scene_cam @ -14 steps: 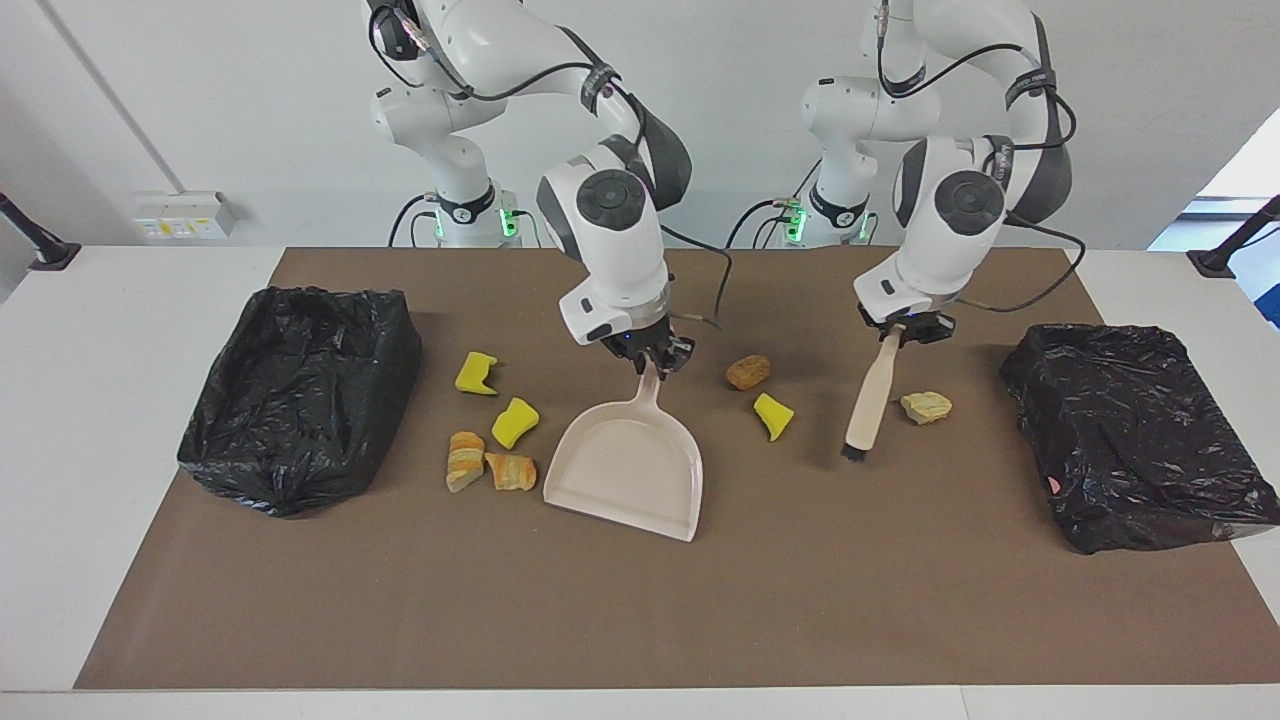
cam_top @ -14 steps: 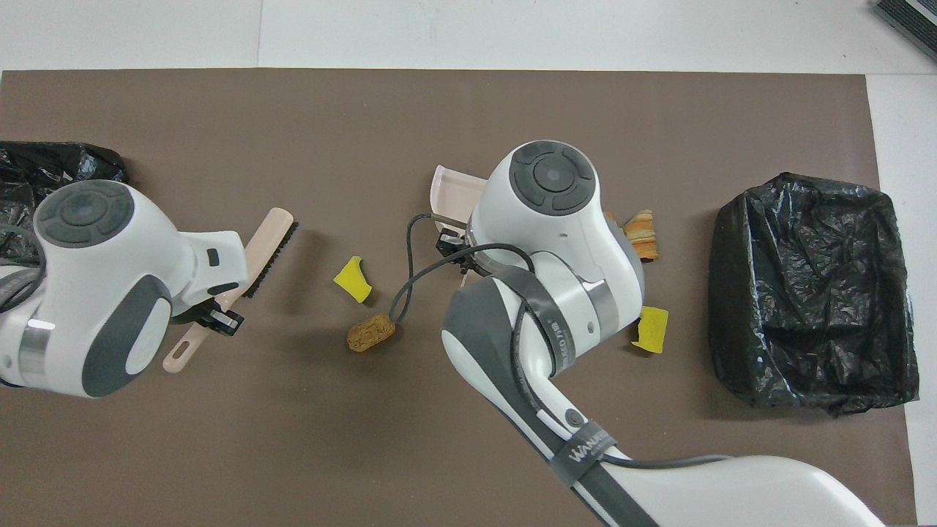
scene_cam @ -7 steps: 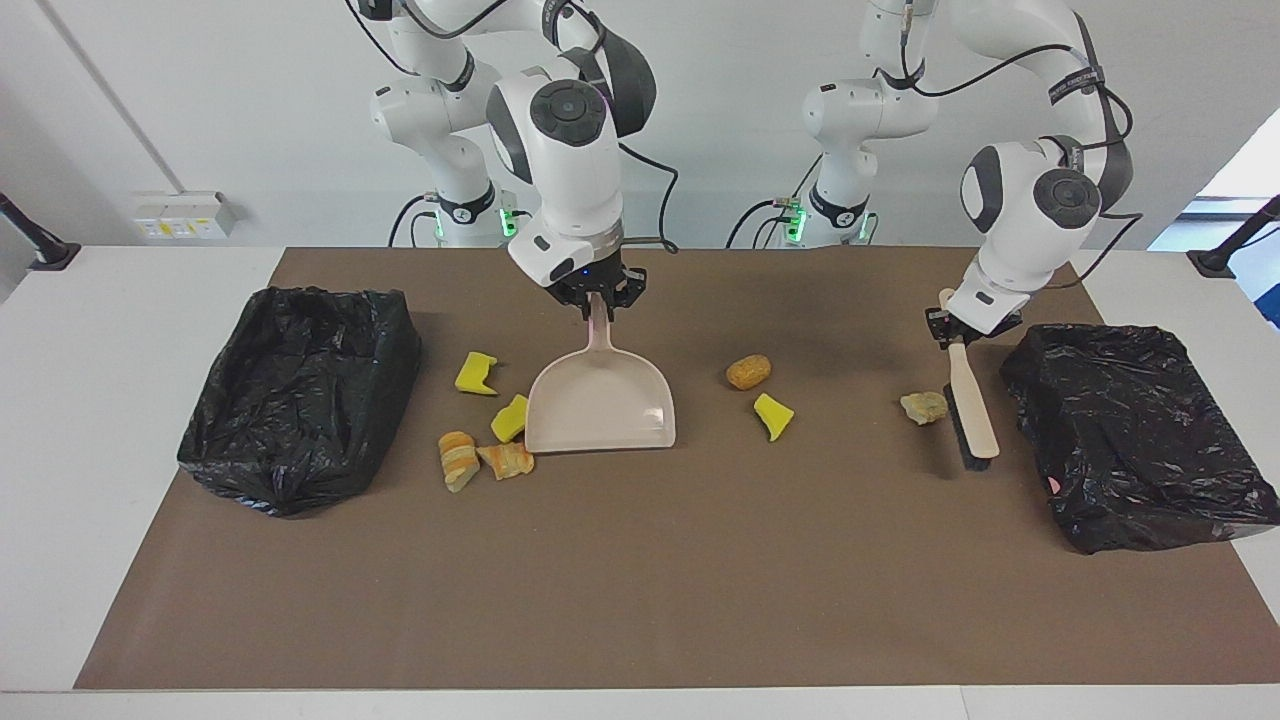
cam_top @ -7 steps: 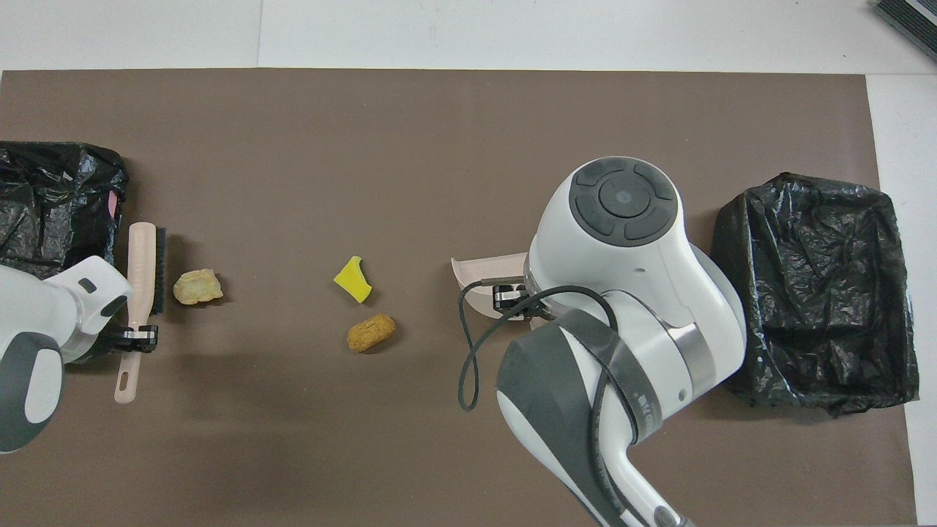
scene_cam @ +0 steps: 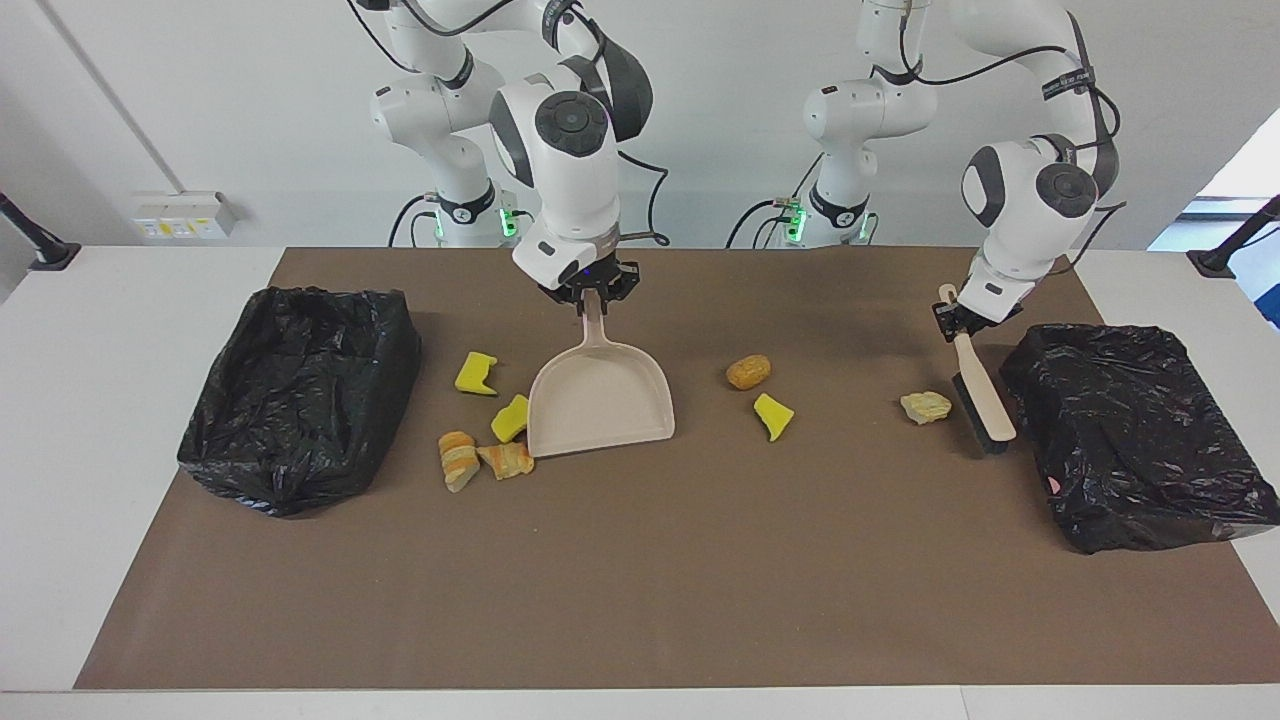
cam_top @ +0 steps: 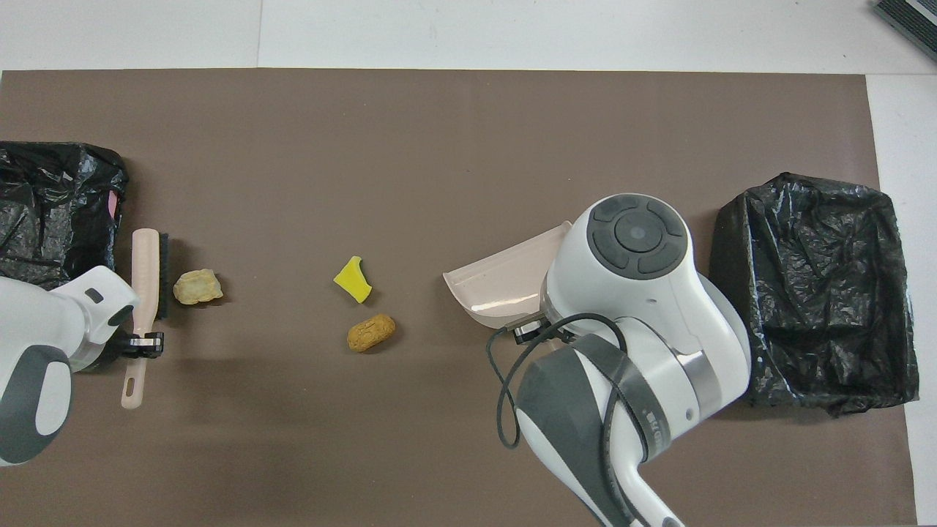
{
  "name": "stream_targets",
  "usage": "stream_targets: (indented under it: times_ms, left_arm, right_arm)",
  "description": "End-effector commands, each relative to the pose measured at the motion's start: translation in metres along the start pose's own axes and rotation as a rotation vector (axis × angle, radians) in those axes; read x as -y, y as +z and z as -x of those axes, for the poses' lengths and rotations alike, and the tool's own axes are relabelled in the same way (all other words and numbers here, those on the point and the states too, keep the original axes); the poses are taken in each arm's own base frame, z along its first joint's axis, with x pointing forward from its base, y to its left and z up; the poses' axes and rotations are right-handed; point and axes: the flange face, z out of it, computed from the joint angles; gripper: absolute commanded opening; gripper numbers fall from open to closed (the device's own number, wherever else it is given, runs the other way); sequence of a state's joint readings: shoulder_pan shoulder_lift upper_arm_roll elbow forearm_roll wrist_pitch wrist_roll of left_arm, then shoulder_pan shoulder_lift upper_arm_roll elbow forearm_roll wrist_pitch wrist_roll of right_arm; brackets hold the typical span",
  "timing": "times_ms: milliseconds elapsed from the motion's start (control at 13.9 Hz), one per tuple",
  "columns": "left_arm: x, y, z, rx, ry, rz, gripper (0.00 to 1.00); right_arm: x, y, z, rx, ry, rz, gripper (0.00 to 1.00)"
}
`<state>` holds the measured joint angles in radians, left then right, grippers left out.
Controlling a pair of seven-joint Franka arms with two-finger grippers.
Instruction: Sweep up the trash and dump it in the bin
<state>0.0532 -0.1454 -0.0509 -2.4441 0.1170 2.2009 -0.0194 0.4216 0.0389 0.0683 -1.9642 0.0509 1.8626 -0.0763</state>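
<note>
My right gripper is shut on the handle of the beige dustpan, whose mouth rests on the mat and faces away from the robots. Beside the pan, toward the right arm's end, lie two yellow bits and two striped bread-like pieces of the trash. A golden nugget and a third yellow bit lie mid-mat. My left gripper is shut on the brush, whose bristles are down beside the pale lump.
Two bins lined with black bags stand on the brown mat, one at the right arm's end and one at the left arm's end, close beside the brush. In the overhead view the right arm's wrist hides the trash next to the dustpan.
The right arm pulled the dustpan closer to the robots and toward the trash cluster. The left arm carried the brush round the pale lump to the side by the bin.
</note>
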Motion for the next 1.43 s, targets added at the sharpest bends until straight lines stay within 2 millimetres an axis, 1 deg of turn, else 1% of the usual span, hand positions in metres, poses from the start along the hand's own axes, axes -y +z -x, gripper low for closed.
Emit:
stream_targets:
  times_ms: [0, 72, 143, 287, 359, 430, 502, 574, 646, 717, 789, 861, 932, 1148, 1219, 1291, 1363]
  left_arm:
    - [-0.035, 0.000, 0.002, -0.027, 0.060, -0.006, 0.00]
    - [-0.052, 0.003, -0.001, -0.035, 0.085, 0.008, 0.00]
    - [-0.074, 0.009, -0.004, -0.047, 0.116, 0.025, 0.00]
    - [-0.105, 0.016, -0.006, -0.060, 0.175, 0.029, 0.00]
    - [-0.121, 0.015, -0.004, -0.063, 0.201, 0.034, 0.00]
    - [-0.136, 0.013, -0.002, -0.066, 0.214, 0.054, 0.00]
    - [-0.155, 0.010, 0.002, -0.072, 0.236, 0.070, 0.00]
    - [-0.165, 0.009, 0.005, -0.072, 0.250, 0.076, 0.00]
    - [-0.170, 0.008, 0.007, -0.072, 0.238, 0.077, 0.00]
    - [-0.173, 0.008, 0.008, -0.072, 0.215, 0.077, 0.00]
    - [-0.174, 0.008, 0.008, -0.072, 0.206, 0.078, 0.00]
    - [-0.173, 0.008, 0.008, -0.071, 0.197, 0.078, 0.00]
    - [-0.173, 0.009, 0.009, -0.067, 0.186, 0.078, 0.00]
    - [-0.173, 0.009, 0.010, -0.057, 0.175, 0.076, 0.00]
    - [-0.175, 0.008, 0.013, -0.052, 0.145, 0.075, 0.00]
    - [-0.188, 0.007, 0.017, -0.052, 0.110, 0.075, 0.00]
    - [-0.199, 0.005, 0.020, -0.057, 0.080, 0.076, 0.00]
  right_arm:
    - [-0.003, 0.014, 0.009, -0.007, -0.272, 0.060, 0.00]
    - [-0.007, 0.021, 0.002, -0.013, -0.373, 0.077, 0.00]
    - [-0.009, 0.027, -0.005, -0.022, -0.490, 0.085, 0.00]
    - [-0.024, 0.031, -0.011, -0.047, -0.667, 0.102, 0.00]
    - [-0.029, 0.032, -0.015, -0.055, -0.722, 0.107, 0.00]
    - [-0.027, 0.043, -0.022, -0.050, -0.750, 0.102, 0.00]
    - [-0.023, 0.055, -0.033, -0.065, -0.767, 0.110, 0.00]
    - [-0.020, 0.065, -0.043, -0.076, -0.790, 0.121, 0.00]
    - [-0.014, 0.068, -0.053, -0.071, -0.831, 0.140, 0.00]
    - [-0.013, 0.068, -0.057, -0.074, -0.832, 0.144, 0.00]
    - [-0.010, 0.067, -0.057, -0.076, -0.827, 0.144, 0.14]
    - [-0.008, 0.066, -0.058, -0.077, -0.826, 0.150, 0.79]
    - [-0.009, 0.066, -0.058, -0.075, -0.836, 0.154, 1.00]
    - [-0.019, 0.073, -0.054, -0.083, -0.826, 0.156, 1.00]
    - [-0.027, 0.077, -0.052, -0.093, -0.830, 0.160, 1.00]
    - [-0.033, 0.083, -0.051, -0.096, -0.859, 0.164, 1.00]
    - [-0.031, 0.089, -0.051, -0.097, -0.864, 0.163, 1.00]
